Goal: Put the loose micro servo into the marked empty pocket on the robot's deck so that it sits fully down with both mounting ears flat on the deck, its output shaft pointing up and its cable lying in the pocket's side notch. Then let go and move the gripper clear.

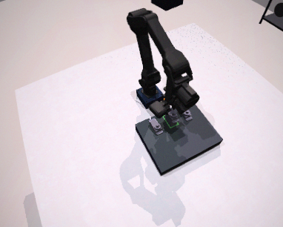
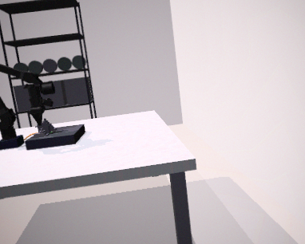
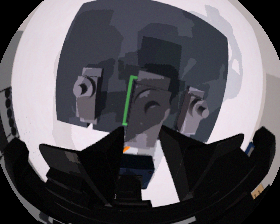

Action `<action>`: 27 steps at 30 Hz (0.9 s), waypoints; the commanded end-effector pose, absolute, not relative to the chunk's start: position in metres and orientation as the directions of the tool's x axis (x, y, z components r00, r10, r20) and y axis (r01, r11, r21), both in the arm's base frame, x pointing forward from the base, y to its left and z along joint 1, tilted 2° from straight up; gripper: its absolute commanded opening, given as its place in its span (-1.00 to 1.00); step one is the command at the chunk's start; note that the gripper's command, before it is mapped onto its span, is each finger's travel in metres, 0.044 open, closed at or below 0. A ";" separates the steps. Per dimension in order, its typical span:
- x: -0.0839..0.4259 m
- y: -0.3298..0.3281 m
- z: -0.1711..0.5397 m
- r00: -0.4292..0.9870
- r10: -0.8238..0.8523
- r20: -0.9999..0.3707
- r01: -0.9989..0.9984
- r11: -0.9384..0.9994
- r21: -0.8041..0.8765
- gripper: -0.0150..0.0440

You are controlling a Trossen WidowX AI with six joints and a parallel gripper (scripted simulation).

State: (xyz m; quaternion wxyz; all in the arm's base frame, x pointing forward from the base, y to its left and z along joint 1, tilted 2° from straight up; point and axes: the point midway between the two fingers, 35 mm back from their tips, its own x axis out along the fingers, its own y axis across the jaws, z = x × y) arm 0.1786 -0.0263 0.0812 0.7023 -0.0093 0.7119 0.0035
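Observation:
The loose micro servo [image 1: 172,116] [image 3: 150,111] is grey, with its round output shaft pointing up. My gripper [image 1: 170,110] [image 3: 141,130] is shut on its body. The servo is over the green-outlined pocket [image 1: 170,126] [image 3: 127,100] and seems a little above the dark deck [image 1: 198,145] [image 2: 49,141] [image 3: 91,30]. In the wrist view it covers the pocket's opening and right side; the outline's left edge shows. A bit of orange cable [image 2: 29,136] [image 3: 126,149] shows on the arm-base side. The side notch and the cable's lie in it are hidden.
Two similar servos sit on the deck, one on each side of the pocket: one servo [image 1: 155,127] [image 3: 88,97] and another servo [image 1: 187,115] [image 3: 193,112], both close to the held one. The blue arm base [image 1: 149,97] [image 2: 10,142] stands just behind the deck.

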 end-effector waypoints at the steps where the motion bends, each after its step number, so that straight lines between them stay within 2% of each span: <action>1: 0.180 -0.027 0.077 -0.007 -0.009 -1.000 -0.018 1.000 -0.009 -0.49; 27: 0.180 -0.027 0.065 -0.007 -0.009 -1.000 -0.018 1.000 -0.009 -0.49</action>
